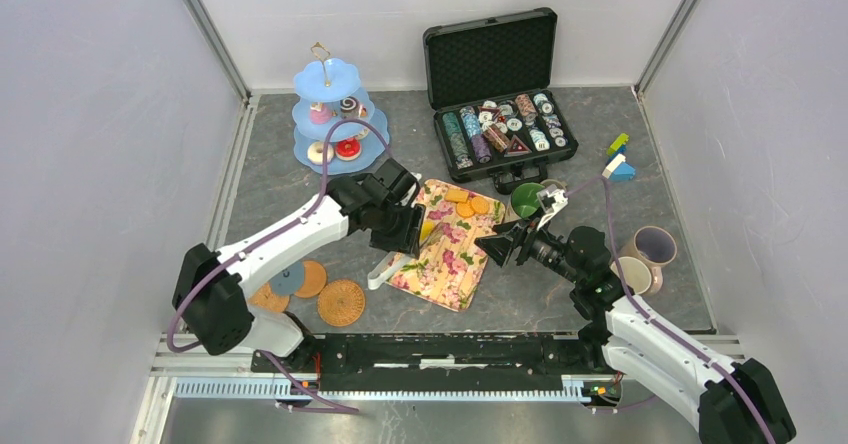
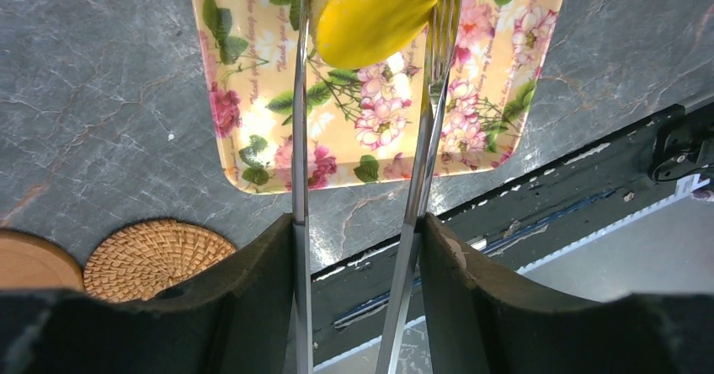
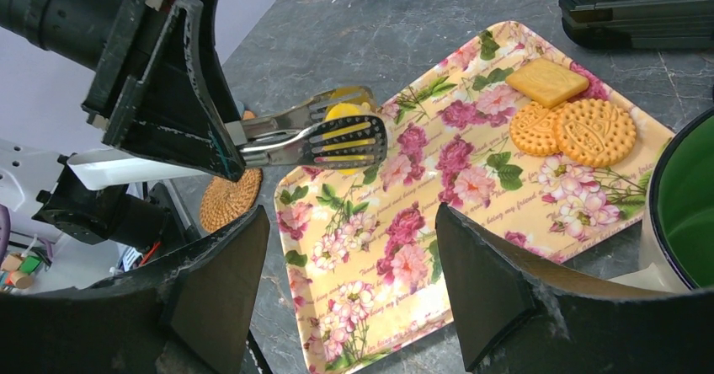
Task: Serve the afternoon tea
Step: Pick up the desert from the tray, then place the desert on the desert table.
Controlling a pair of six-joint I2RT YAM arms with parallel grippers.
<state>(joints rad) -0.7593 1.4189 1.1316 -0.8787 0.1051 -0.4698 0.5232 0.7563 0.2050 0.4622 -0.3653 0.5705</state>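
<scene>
My left gripper [image 1: 405, 226] [image 2: 358, 227] is shut on metal tongs [image 2: 300, 138] [image 3: 324, 134]. The tongs pinch a yellow piece of the afternoon tea [image 2: 375, 12] [image 3: 345, 111] just above the left part of the floral tray [image 1: 450, 264] [image 2: 354, 151] [image 3: 471, 222]. Three orange-yellow biscuits [image 1: 467, 202] [image 3: 572, 121] lie at the tray's far end. My right gripper [image 1: 505, 244] [image 3: 349, 222] hangs open over the tray's right edge with nothing in it. A green-lined mug [image 1: 527, 199] [image 3: 686, 214] stands right beside it.
A blue tiered stand [image 1: 330, 114] with donuts and cakes is at the back left. An open black case of poker chips [image 1: 495, 94] is behind the tray. Woven coasters [image 1: 341, 302] [image 2: 156, 256] lie front left, a lilac mug [image 1: 652, 247] and blocks [image 1: 618, 159] at the right.
</scene>
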